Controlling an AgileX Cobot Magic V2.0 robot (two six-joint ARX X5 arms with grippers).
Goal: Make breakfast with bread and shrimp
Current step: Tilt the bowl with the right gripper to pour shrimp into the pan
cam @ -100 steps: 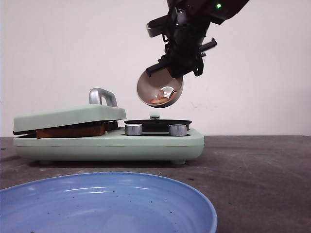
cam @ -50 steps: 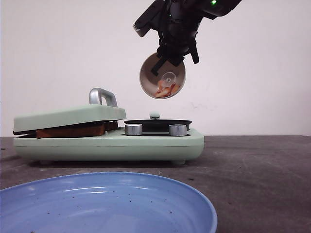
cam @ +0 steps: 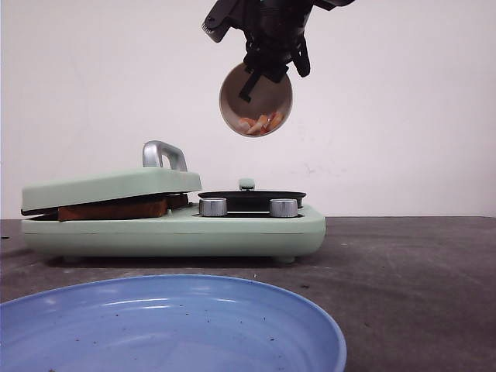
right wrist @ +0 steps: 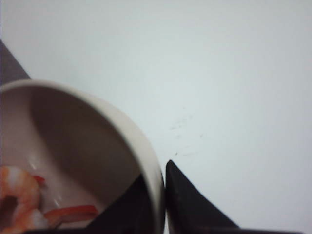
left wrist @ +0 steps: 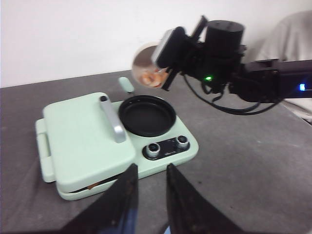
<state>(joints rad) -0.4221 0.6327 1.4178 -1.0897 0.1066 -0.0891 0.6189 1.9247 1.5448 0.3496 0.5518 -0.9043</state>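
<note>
A staged test bench or lab rather than a home kitchen, suggested by a bare white wall [cam: 403,93], a dark grey tabletop [cam: 403,263], a mint-green countertop grill appliance [cam: 178,225] set alone, a blue plate [cam: 170,325] placed in the foreground.

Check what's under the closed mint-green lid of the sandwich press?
A browned bread slice edge shows in the gap under the mint-green lid in the front view. The rest of the slice, and any second slice, is hidden by the lid.
</note>
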